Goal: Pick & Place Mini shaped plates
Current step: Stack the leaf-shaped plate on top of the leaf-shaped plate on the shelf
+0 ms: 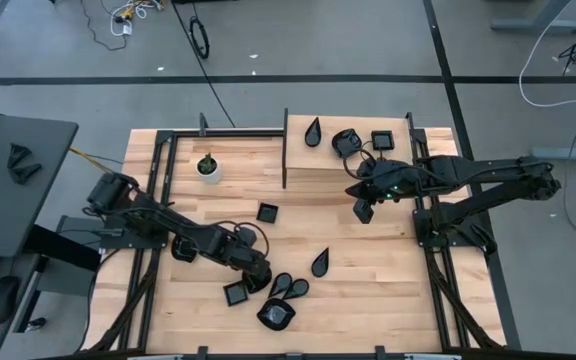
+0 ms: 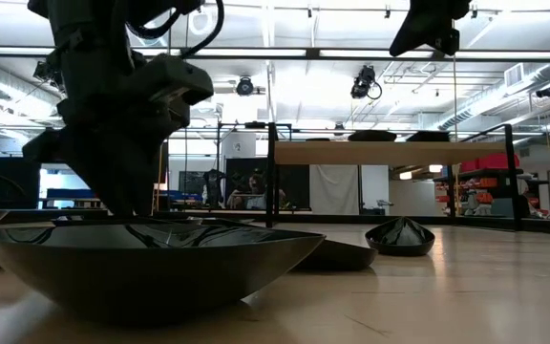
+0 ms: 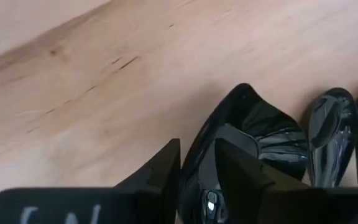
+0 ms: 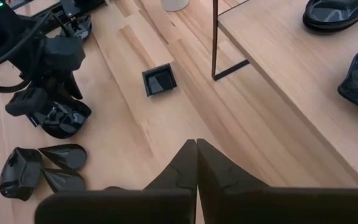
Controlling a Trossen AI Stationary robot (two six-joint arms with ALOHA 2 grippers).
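While the pale wooden table [image 1: 368, 290] fills the middle of a grey-floored room with cables trailing across it, the low view alone looks past the boards to a hall with ceiling lights and a far-off seated person [image 2: 253, 198]; a raised wooden shelf [image 1: 328, 170] at the table's far side carries three mini shaped plates, a teardrop plate [image 1: 313, 131], a rounded plate [image 1: 346, 141] and a square one [image 1: 382, 140]; a small white pot [image 1: 207, 167] stands near the far left corner; the left gripper [image 1: 255, 283] is down among the cluster at the near edge, and only its wrist view shows its fingers [image 3: 241, 163] straddling the rim of a black dish [image 3: 272, 134], not fully pinched; the right gripper [image 1: 364, 208] hangs above the shelf's near edge, fingers pressed together, holding nothing; a lone square dish [image 1: 266, 212] lies mid-table.
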